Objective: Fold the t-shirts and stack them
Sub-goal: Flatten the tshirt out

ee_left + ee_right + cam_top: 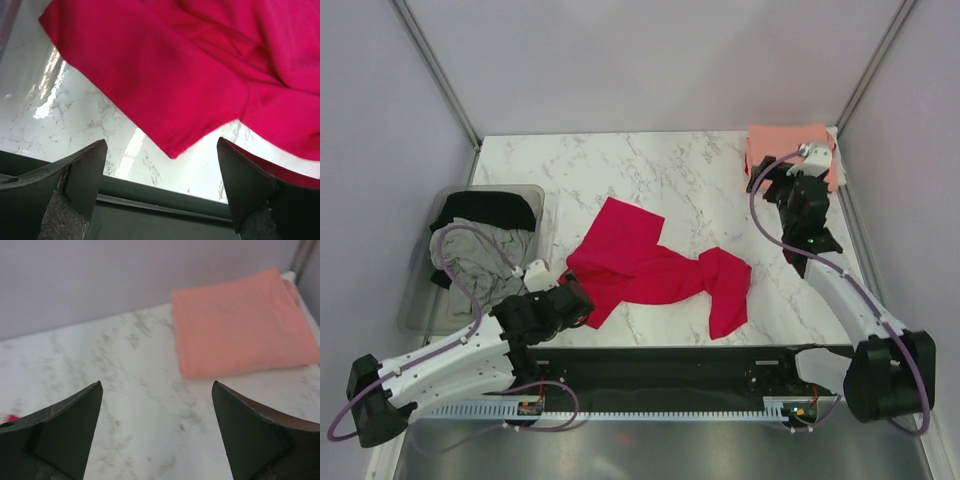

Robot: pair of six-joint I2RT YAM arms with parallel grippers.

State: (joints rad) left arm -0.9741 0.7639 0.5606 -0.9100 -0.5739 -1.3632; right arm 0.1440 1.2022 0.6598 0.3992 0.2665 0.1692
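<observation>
A crimson red t-shirt (pixel 655 268) lies crumpled across the middle of the marble table; its near corner shows in the left wrist view (pixel 175 90). A salmon pink t-shirt (pixel 790 150) lies folded at the far right corner, also in the right wrist view (pixel 240 330). A grey t-shirt (pixel 485 255) and a black t-shirt (pixel 485 208) lie in the clear bin. My left gripper (pixel 582 300) (pixel 162 185) is open and empty at the table's near edge, just short of the red shirt's corner. My right gripper (pixel 765 180) (pixel 157 425) is open and empty, beside the pink shirt.
The clear plastic bin (pixel 420 300) stands on the table's left side. A black rail (pixel 670 365) runs along the near edge, seen in the left wrist view (pixel 165 200). Grey walls enclose the table (pixel 620 165) at the back and sides.
</observation>
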